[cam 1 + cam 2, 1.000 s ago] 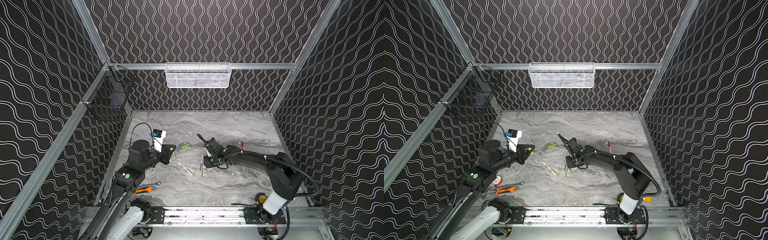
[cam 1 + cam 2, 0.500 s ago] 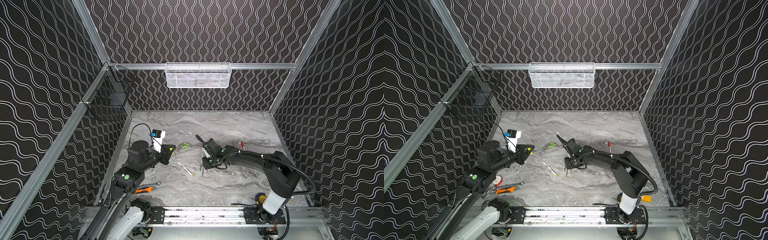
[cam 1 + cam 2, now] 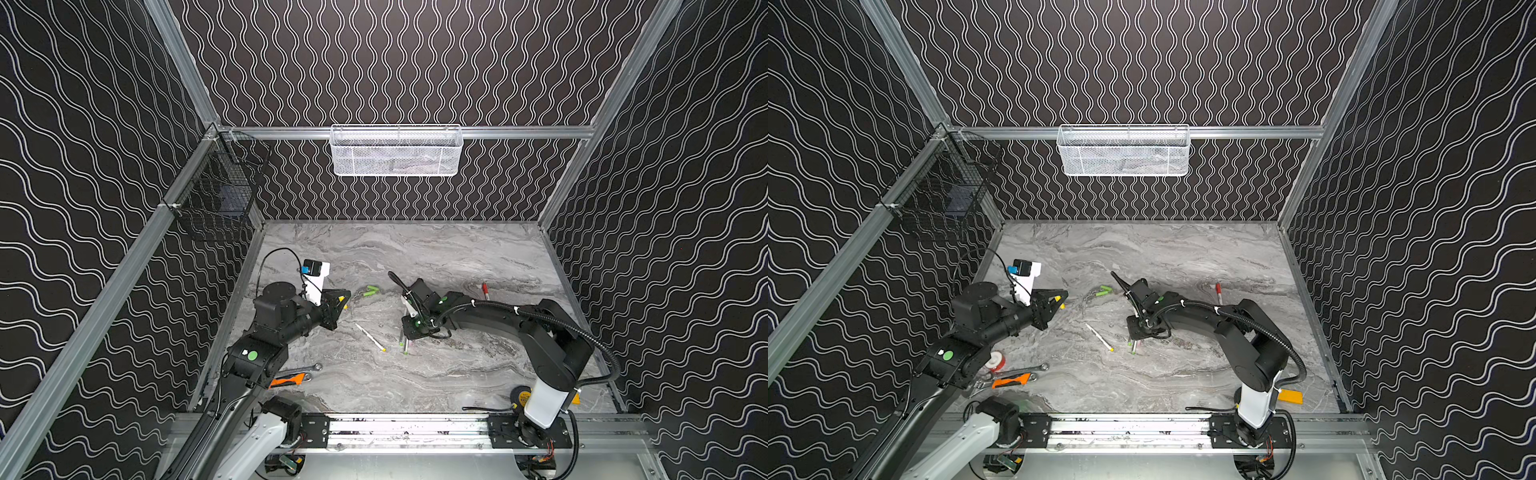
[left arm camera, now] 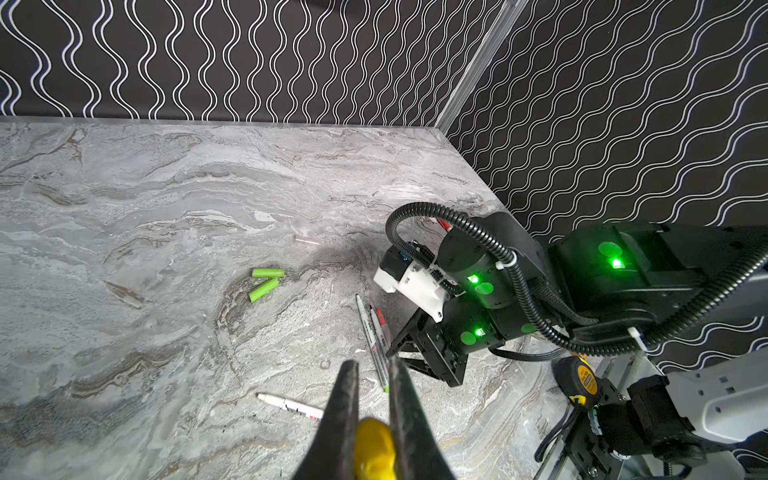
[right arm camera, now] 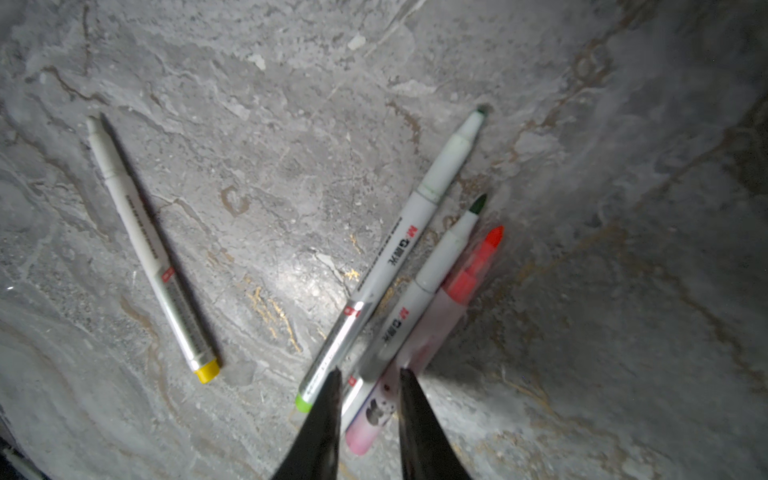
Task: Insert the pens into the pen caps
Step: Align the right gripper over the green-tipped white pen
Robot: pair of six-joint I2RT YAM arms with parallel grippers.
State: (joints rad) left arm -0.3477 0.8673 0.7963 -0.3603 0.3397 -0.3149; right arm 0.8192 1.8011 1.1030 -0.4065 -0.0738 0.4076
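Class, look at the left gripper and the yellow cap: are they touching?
Touching. In the left wrist view the left gripper pinches the yellow cap from both sides, with no gap.

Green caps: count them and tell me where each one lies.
2. One green cap lies on the table; the second lies right beside it, near the middle. More may be hidden under the arms.

Red "M&G" mark with dark Chinese characters reads on long white pen (image 5: 390, 259) and adjacent green-tipped pen (image 5: 402, 326); finer print blurred.
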